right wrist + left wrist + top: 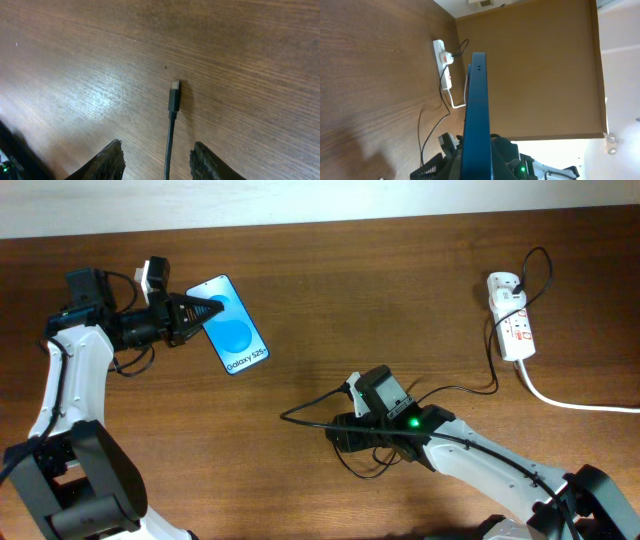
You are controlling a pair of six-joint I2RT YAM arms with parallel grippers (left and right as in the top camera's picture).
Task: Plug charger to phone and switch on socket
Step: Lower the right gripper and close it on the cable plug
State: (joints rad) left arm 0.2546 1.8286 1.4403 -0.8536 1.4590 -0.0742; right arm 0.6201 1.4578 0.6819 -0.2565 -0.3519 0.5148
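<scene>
Over on the left, the left hand point(203, 313) is pressed together on the phone point(233, 328), pinching it by its upper left edge. The phone sits just right of that hand, angled, its blue screen facing up; it is lifted well off the surface. From the left wrist view the phone shows edge-on, a thin blue slab rising straight out from the hand.

Near the middle, closer to the front edge, the right hand point(157, 147) is low over the wood with its fingers point(109, 161) spread. The charger point(171, 125) runs up between them, touching neither, and its small connector tip lies flat on the surface just beyond the fingertips. This hand holds nothing.

From there the thin black cable trails right to the socket point(512, 315), which lies at the far right, well apart from both hands. The white plug is seated in its upper end, and a white cord point(570, 402) curves away to the right.
</scene>
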